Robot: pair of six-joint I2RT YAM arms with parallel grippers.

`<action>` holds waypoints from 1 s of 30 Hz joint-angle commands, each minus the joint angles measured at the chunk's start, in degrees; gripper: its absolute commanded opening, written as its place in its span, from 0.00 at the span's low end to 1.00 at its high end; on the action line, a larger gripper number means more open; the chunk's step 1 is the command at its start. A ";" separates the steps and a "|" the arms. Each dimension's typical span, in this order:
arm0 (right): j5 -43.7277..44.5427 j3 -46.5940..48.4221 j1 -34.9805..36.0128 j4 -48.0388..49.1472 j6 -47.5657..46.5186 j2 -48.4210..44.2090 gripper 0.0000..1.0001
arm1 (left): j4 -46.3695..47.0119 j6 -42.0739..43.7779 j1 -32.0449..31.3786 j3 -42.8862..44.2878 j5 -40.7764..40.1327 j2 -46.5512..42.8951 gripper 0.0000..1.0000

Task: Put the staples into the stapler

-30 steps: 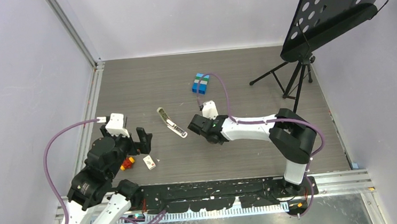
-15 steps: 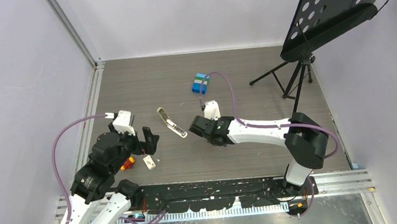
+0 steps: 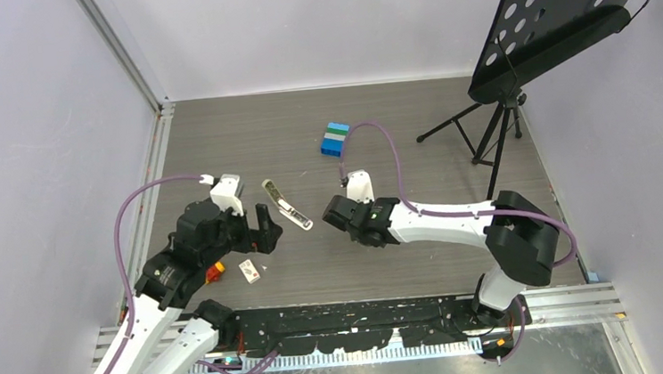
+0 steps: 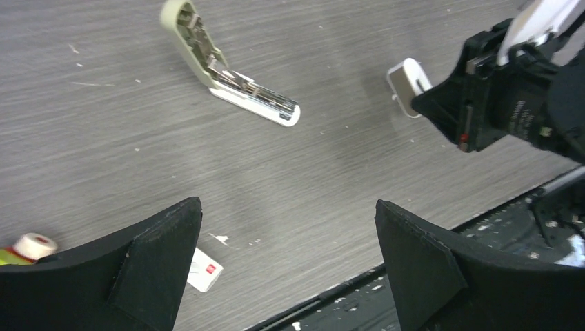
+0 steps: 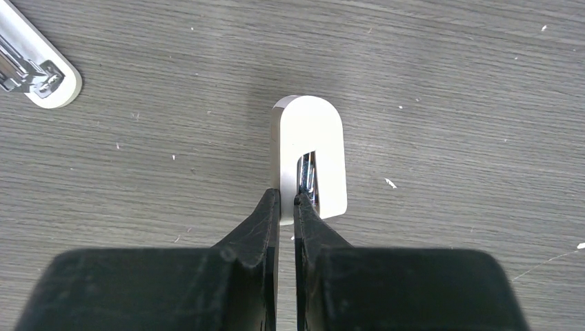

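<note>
Olive-beige on top and white at the base, the slim bar stapler (image 3: 286, 206) lies hinged open near the middle of the table, its silver metal channel bared — a detail only the left wrist view gives clearly. That view also shows the left gripper (image 4: 286, 207) with its jaws wide apart. The stapler lies beyond them toward the far edge, and the tiny flat white staples box with a red mark (image 4: 205, 270) peeps out beside one finger, nearer the near edge. The right wrist view shows the right gripper (image 5: 286, 203), jaws almost together, pinching the slotted end of a stubby white rounded piece (image 5: 308, 131) — the stapler's white end lies apart, off to one side.
</note>
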 commanded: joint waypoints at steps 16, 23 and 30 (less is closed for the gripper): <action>-4.72 -1.62 0.99 5.17 -2.21 -2.38 0.52 | 14.78 -16.45 0.23 -6.02 9.55 3.15 0.97; -5.73 -7.17 -1.97 7.09 -6.11 -10.04 0.55 | 20.40 -19.68 -0.74 -8.56 10.94 6.36 0.96; -19.83 -15.74 -11.08 17.01 -9.51 -13.29 0.56 | 26.06 -22.16 -3.88 -10.54 11.06 11.19 0.95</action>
